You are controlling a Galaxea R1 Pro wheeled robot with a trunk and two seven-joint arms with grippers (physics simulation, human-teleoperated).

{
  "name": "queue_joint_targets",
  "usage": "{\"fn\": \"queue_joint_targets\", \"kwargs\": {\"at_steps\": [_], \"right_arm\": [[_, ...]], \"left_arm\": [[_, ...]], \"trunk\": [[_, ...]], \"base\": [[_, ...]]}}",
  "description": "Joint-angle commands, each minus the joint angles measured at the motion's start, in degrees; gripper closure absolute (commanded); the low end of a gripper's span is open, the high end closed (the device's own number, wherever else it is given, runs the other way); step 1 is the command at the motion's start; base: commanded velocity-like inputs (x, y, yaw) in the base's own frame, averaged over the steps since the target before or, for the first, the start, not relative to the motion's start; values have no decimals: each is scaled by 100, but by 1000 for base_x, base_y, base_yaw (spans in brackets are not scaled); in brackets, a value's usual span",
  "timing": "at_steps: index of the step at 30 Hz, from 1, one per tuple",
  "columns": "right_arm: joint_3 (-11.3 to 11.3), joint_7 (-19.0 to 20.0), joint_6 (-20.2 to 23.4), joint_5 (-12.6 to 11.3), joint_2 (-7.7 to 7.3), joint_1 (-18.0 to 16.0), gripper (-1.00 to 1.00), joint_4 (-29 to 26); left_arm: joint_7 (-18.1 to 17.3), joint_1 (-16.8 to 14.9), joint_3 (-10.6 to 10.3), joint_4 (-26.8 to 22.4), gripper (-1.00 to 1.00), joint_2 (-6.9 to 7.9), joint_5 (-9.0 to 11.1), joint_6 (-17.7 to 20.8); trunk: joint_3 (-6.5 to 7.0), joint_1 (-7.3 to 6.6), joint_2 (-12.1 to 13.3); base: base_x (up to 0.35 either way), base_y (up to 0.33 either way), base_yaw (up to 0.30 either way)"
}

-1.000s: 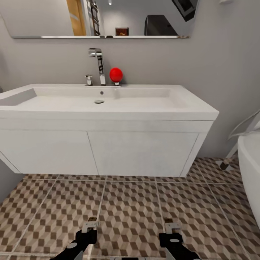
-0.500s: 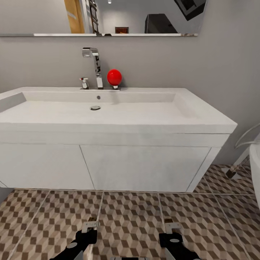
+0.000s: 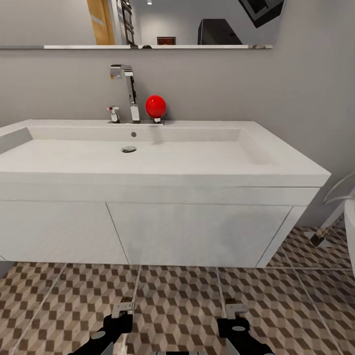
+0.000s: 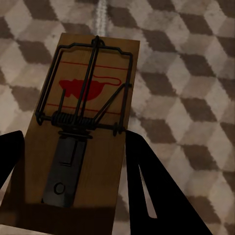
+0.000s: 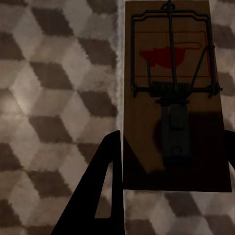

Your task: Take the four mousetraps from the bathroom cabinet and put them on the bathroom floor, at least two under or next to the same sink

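Observation:
The white sink [image 3: 207, 177] with a chrome tap [image 3: 130, 93] hangs on the grey wall straight ahead, above the cube-patterned bathroom floor [image 3: 182, 296]. Low in the head view, my left gripper [image 3: 123, 308] and right gripper [image 3: 235, 309] hover over the tiles in front of the sink. In the left wrist view a brown mousetrap [image 4: 85, 122] sits between the black fingers [image 4: 152, 186], with my left gripper [image 4: 73, 139] shut on it. Another mousetrap [image 5: 174, 98] is held the same way in my right gripper [image 5: 171, 139]. The cabinet is in view.
A red ball [image 3: 156, 105] stands beside the tap. A mirror [image 3: 148, 22] runs along the wall above. The white vanity front [image 3: 197, 234] under the basin leaves a gap above the tiles. A white bathtub edge [image 3: 351, 217] shows at the far right.
The whole head view has shifted: the sink now looks larger and nearer, so the camera has moved toward it. Both grippers keep their place in the picture.

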Motion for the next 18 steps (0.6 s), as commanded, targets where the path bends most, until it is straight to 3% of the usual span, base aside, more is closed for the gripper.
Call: {"fn": "queue_joint_targets", "kwargs": {"at_steps": [1,18], "right_arm": [[14,-23,12,23,1,-2,100,-2],[24,-22,18,34,14,-2,100,-79]], "left_arm": [[35,-3,-51,0,100,4,30,-19],[46,-3,-46,9,100,12,51,-15]], "trunk": [[-4,-1,-2],[-4,-1,-2]], "base": [[0,0,0],[0,0,0]]}}
